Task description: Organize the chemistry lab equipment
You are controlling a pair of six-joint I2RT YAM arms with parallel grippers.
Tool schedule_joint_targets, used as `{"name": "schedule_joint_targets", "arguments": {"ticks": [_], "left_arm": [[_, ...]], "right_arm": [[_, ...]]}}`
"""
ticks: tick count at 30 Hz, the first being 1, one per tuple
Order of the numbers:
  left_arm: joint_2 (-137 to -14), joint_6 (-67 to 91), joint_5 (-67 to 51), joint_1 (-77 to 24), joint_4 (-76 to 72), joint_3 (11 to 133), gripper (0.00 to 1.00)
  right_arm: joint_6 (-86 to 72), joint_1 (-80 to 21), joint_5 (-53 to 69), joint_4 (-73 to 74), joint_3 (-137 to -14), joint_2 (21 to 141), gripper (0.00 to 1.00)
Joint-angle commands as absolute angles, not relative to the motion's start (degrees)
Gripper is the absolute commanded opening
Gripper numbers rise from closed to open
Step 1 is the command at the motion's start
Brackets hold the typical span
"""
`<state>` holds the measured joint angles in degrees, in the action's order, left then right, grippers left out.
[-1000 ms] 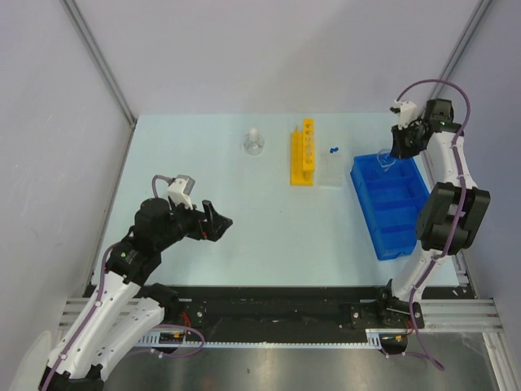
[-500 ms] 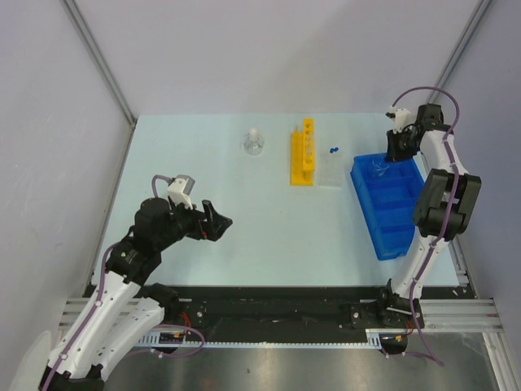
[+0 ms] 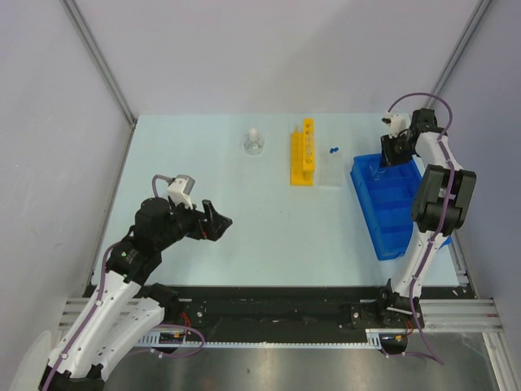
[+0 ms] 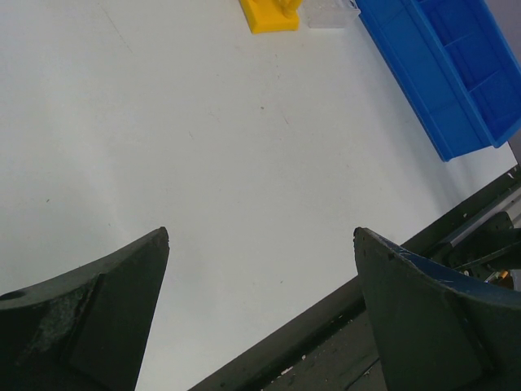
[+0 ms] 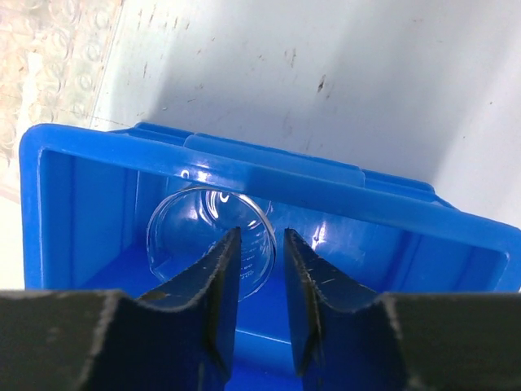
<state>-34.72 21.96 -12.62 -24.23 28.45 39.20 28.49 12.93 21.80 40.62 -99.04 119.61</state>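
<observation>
Bin (image 3: 368,210): 3 o'clock on table (image 3: 269,252).
Rack (image 3: 302,153): 12 o'clock.
Tray (image 3: 330,173): just at rack's 3 o'clock.
Left gripper (image 4: 260,232): 8 o'clock, jaws wide, empty.
Right gripper (image 5: 260,234): nearly closed, releasing beaker (image 5: 186,244) wall in bin's far compartment.
Flask (image 3: 253,143): rack's 9 o'clock, apart.
Tubes (image 3: 332,151): tray's 12 o'clock.

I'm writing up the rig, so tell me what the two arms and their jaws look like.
The left arm and right arm have white links, black joint housings and a purple cable each. Their jaws are black, tapered, scuffed wedges.
</observation>
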Motion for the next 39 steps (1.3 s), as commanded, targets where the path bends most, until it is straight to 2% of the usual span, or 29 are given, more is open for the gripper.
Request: {"name": "schedule_joint_targets", "arguments": {"ticks": [1, 12, 18, 30, 39], "left_arm": [[-34.5, 21.1, -13.1, -23.6, 27.3, 39.3, 1.0], [-34.7, 21.1, -13.1, -23.5, 27.2, 39.3, 1.0], [-34.5, 21.2, -12.6, -23.4, 27.4, 39.3, 1.0], [-34.1, 21.4, -11.5, -22.9, 27.6, 39.4, 1.0], [-35.0, 22.2, -8.4, -22.4, 28.7, 39.9, 1.0]], "right_arm": [[28.4, 13.0, 22.7, 39.8, -98.5, 117.2, 0.35], [28.9, 14.3, 25.2, 40.2, -93.7, 106.8, 0.62], [28.4, 14.2, 27.2, 39.8, -90.2, 98.6, 0.73], [26.5, 11.1, 38.7, 40.2, -80.9, 82.7, 0.87], [28.5, 5.6, 51.4, 38.2, -71.6, 75.3, 0.92]]}}
